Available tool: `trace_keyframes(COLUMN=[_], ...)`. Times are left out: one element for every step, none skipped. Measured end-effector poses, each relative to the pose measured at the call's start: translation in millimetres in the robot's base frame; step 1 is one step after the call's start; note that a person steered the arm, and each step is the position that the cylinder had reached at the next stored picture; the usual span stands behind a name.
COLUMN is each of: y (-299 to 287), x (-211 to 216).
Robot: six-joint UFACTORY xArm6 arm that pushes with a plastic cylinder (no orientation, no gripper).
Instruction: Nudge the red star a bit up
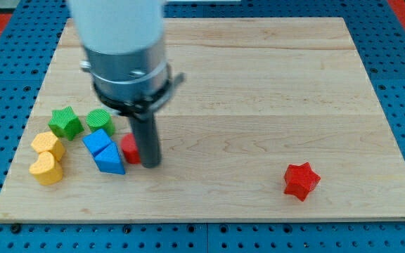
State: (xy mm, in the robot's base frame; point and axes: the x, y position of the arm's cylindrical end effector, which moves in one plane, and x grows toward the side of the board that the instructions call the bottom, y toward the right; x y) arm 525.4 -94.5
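Observation:
The red star (301, 180) lies alone near the board's lower right. My tip (150, 164) stands far to its left, in the lower left part of the board. The tip touches or nearly touches the right side of a small red block (129, 149), whose shape is partly hidden by the rod. The white and grey arm body (121, 49) hangs above the tip at the view's top left.
A cluster lies left of the tip: a blue cube (97, 141), a blue triangle (110, 161), a green star (65, 121), a green block (98, 120), and two yellow blocks (48, 145) (46, 169). The wooden board (259, 84) rests on blue pegboard.

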Motion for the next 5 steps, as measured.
trace_keyframes(y=[86,214,314,295,187], x=[-18,-51,-5,72,57])
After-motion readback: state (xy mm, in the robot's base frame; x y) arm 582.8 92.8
